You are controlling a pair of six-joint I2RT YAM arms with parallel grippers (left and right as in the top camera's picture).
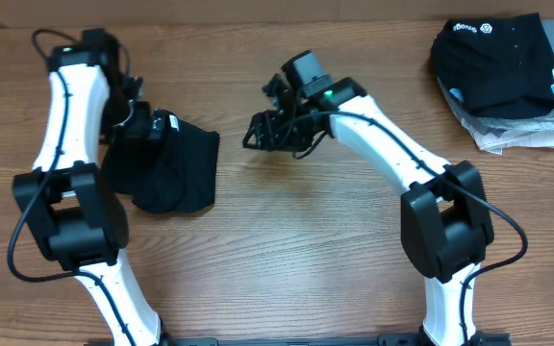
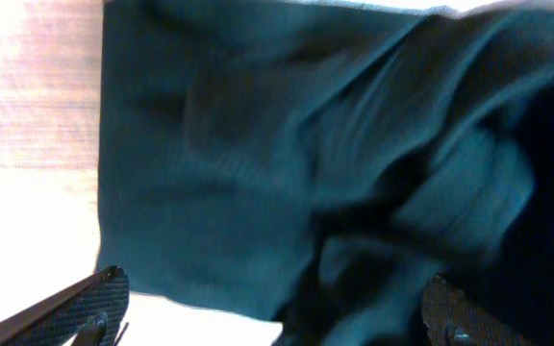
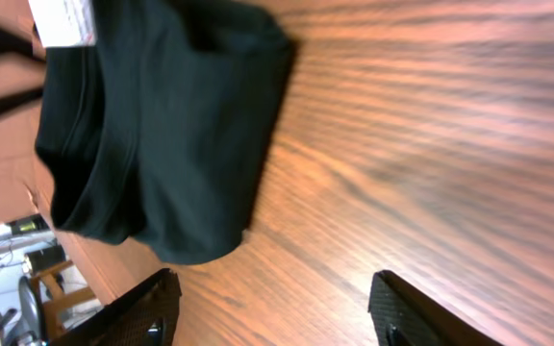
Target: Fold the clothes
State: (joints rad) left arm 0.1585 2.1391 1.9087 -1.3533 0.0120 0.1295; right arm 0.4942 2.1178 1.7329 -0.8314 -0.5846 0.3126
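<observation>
Plain black thin-fabric T-shirt (image 1: pixel 168 173) lies bunched and partly folded on the brown wooden desk (image 1: pixel 306 250), left of centre. Left hand (image 2: pixel 277 309) is over it, fingers spread wide, released. Right hand (image 3: pixel 277 309) is also released, fingers apart above bare wood near the shirt. Stack of folded dark and grey garments (image 1: pixel 503 82) sits in the upper right corner.

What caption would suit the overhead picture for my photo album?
Left gripper over the bunched black T-shirt, right gripper open above the table, folded clothes stacked top right.
</observation>
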